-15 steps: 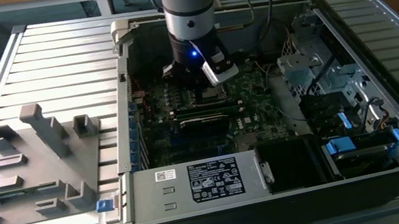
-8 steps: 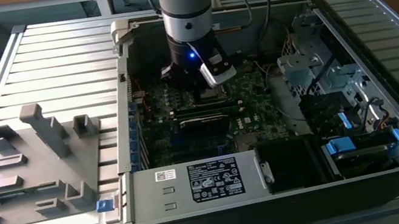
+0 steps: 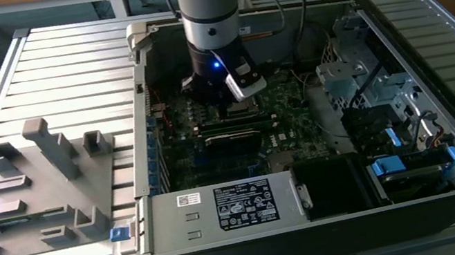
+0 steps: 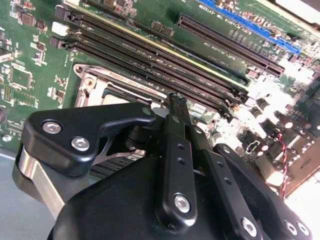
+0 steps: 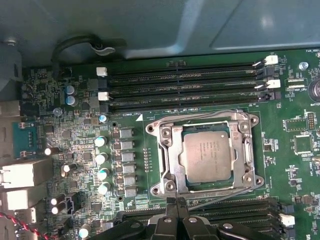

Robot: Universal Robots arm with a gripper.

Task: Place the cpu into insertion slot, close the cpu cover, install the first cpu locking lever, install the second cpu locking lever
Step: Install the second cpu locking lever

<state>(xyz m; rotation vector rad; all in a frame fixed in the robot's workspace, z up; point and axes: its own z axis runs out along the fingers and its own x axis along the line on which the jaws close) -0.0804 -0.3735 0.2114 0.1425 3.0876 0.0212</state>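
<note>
The cpu (image 5: 211, 155), a square chip with a dull silver top, lies in the insertion slot (image 5: 251, 159) on the green motherboard. The cpu cover (image 5: 171, 150), a silvery frame plate, lies flat around it. One thin wire lever (image 5: 161, 155) runs along the cover's side. A second wire lever (image 5: 225, 196) slants from near my fingertips to a socket corner. My gripper (image 5: 176, 201) hovers at the socket's edge with its black fingers (image 4: 176, 107) pressed together and holding nothing. In the exterior view the gripper (image 3: 231, 102) hangs low inside the case, over the board.
Long black memory slots (image 5: 185, 85) flank the socket on both sides. A row of capacitors (image 5: 101, 160) stands beside it. The open computer case (image 3: 129, 46) has a labelled power supply (image 3: 246, 203) in front and drive bays (image 3: 385, 166) at the exterior view's right. A grey fixture (image 3: 42, 188) lies on the exterior view's left.
</note>
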